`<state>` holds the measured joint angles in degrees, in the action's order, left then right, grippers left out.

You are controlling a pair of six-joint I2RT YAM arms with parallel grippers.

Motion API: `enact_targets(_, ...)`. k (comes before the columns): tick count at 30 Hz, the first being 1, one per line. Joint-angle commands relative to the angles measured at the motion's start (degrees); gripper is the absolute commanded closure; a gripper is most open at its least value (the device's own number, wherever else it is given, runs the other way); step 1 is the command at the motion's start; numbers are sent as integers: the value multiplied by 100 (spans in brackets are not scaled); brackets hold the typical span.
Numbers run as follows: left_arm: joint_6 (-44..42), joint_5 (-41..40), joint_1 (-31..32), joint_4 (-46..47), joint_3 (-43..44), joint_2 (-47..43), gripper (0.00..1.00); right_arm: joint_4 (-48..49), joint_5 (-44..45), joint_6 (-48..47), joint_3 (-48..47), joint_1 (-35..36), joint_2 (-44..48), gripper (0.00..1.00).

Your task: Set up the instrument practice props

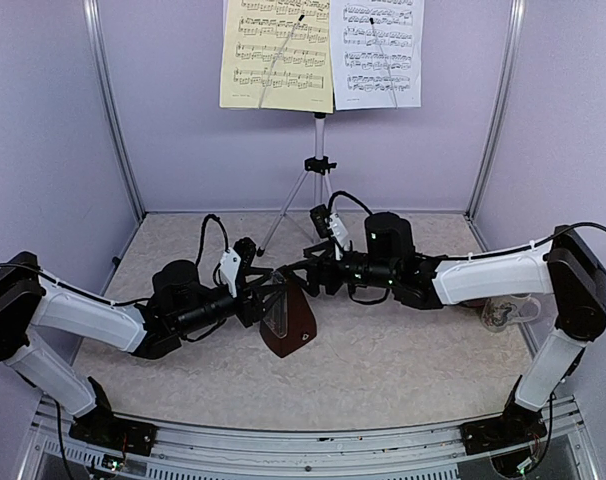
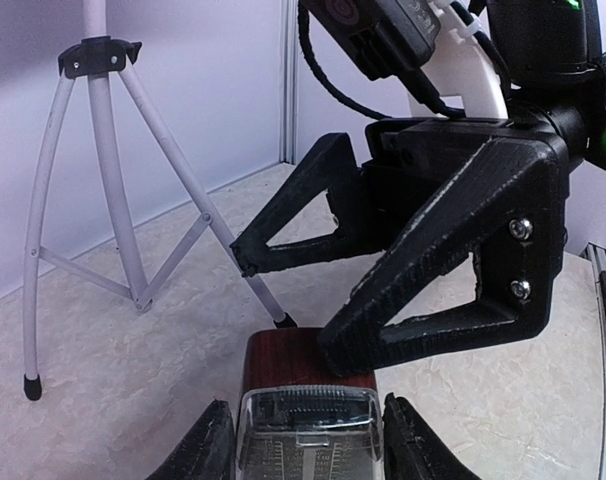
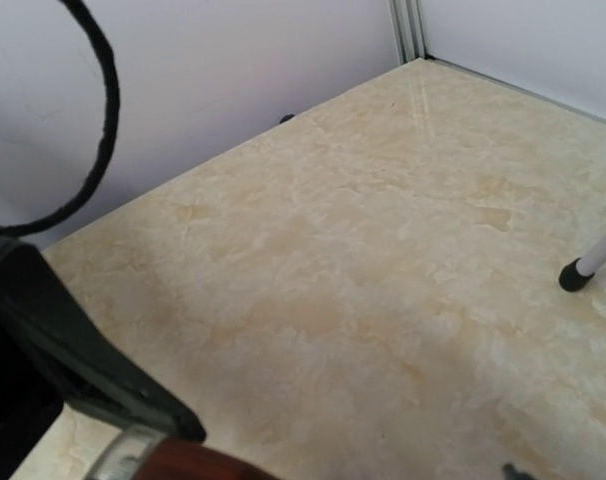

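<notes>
Left wrist view: brown metronome (image 2: pixel 308 405) with clear front cover.

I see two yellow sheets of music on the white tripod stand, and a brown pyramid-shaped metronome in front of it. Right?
Only one is yellow: the top view shows a yellow sheet of music and a white sheet of music on the white tripod stand, the brown pyramid-shaped metronome in front of it.

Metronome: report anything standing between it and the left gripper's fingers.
Nothing visible does. The left gripper has its fingers flanking the metronome on both sides, with no object between. The open right gripper hovers close at its far end, outside that gap.
</notes>
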<state>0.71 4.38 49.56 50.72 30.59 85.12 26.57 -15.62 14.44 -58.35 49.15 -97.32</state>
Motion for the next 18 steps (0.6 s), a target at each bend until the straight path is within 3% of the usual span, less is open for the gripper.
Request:
enact_targets(1,-59,52,-25,-51,71,-44,54,-181,14,8,-97,-37,-174,17)
enact_targets(18,-25,176,86,497,-570,-340,73,-131,516,-210,367,-37,-688,20)
